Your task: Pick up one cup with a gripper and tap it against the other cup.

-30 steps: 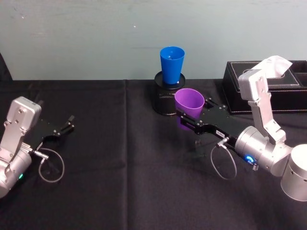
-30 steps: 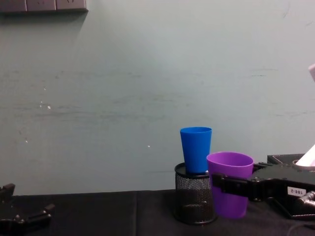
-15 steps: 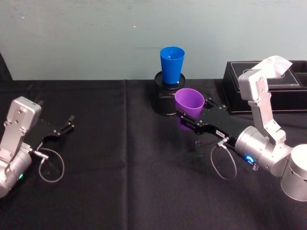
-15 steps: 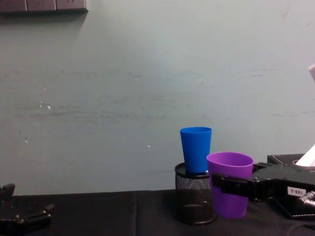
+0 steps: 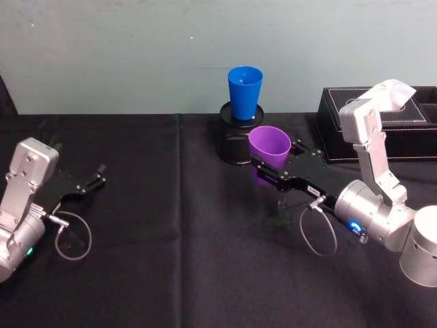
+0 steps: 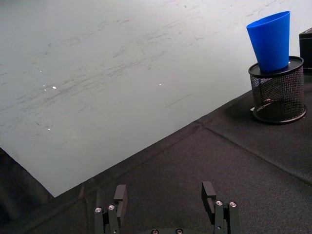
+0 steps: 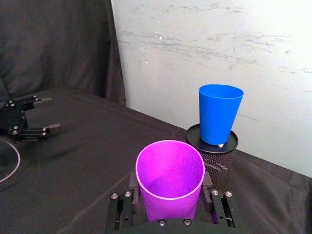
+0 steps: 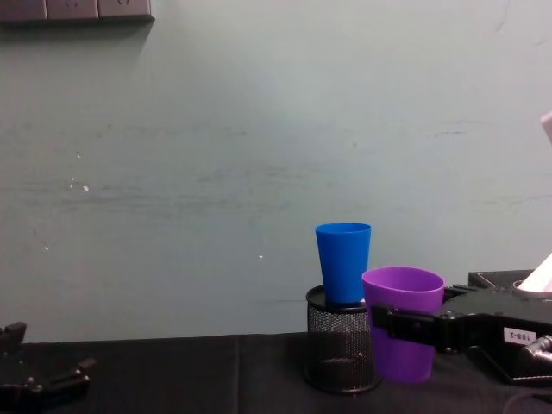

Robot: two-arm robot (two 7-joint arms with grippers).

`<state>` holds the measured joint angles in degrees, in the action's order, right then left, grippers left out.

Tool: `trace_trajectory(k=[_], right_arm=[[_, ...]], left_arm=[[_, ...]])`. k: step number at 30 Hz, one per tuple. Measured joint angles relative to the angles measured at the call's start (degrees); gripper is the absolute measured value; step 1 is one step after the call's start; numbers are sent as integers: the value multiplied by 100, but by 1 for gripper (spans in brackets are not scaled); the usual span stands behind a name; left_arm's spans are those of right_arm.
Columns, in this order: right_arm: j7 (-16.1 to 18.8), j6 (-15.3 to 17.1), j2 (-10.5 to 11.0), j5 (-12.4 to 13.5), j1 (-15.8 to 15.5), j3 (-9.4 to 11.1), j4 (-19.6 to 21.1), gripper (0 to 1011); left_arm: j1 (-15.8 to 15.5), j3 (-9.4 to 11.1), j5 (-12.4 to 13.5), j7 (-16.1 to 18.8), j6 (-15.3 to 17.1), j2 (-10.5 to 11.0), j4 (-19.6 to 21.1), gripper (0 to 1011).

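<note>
right pincer [image 5: 273,158]: clenched on the purple cup [image 5: 268,145], one finger on each side of the wall, below the rim. Wrist view shows both fingers [image 7: 134,191] against the cup [image 7: 169,178].
purple cup: upright, mouth up, right of centre on the tabletop [image 5: 171,239], just in front of and to the right of the mesh holder [image 5: 235,143].
cup base: hidden by the pincer from the head; from the chest it sits a little above the holder's foot. Can't tell if it's off the cloth.
blue cup [image 5: 244,92]: upright, base standing on the flat, closed top of the mesh holder, near the back wall.
gap between cups: head view shows them apart, purple lower and nearer. In the chest view the purple rim [image 8: 403,289] overlaps the blue cup's [image 8: 343,263] lower edge and part of the holder [image 8: 338,354], so no read on contact from there.
left pincer [image 5: 101,175]: released, fingers spread with nothing between, parked low at the tabletop's left, well apart from both cups. Cut off at the chest view's bottom-left corner [image 8: 69,373].
black box [image 5: 410,130]: back right, partly hidden behind the right arm, white tissue [image 5: 389,92] sticking out on top.
right pincer label: white tag [image 8: 520,335], text too small to read.
</note>
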<state>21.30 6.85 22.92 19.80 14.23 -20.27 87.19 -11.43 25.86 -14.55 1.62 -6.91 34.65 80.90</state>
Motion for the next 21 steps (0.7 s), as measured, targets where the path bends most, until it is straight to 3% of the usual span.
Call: trace_trajectory(k=[21], right_arm=[[0, 0, 0, 0, 0, 0, 0, 726]], left_arm=[[0, 0, 0, 0, 0, 0, 0, 1000]])
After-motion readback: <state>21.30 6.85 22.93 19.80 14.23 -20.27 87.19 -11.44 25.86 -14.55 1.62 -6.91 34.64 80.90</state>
